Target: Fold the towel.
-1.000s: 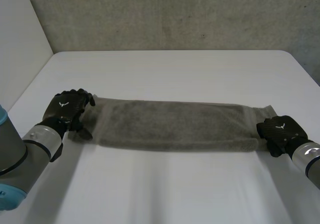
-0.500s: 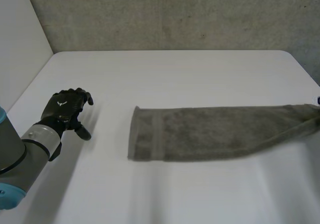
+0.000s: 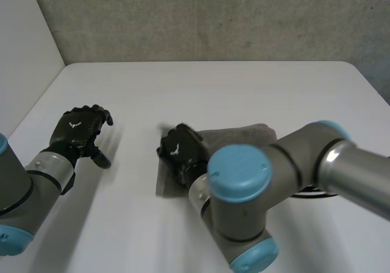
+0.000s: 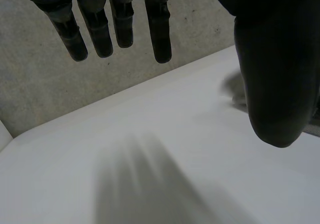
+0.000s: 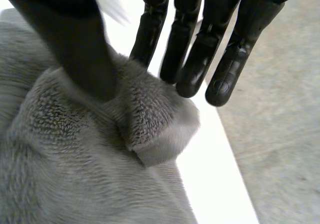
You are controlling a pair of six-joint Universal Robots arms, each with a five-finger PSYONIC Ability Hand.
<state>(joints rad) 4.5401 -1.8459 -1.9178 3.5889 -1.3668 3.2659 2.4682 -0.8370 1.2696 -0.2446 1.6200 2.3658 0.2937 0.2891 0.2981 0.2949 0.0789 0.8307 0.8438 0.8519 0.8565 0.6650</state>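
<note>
The white worktop (image 3: pixel 213 90) carries a grey terry towel (image 3: pixel 241 133) near its middle, lying doubled over itself. The robot's right arm (image 3: pixel 292 163) reaches across it and covers much of the cloth. At the towel's left end sits the right robot hand (image 3: pixel 178 148). In the right wrist view its thumb (image 5: pixel 80 49) digs into a bunched-up corner of the towel (image 5: pixel 75 159), and its straight fingers (image 5: pixel 192 59) stand just behind the raised fold, not pinching it. The left robot hand (image 3: pixel 76 133) is well apart from the towel, over bare worktop, fingers (image 4: pixel 117 19) straight and spread, holding nothing.
</note>
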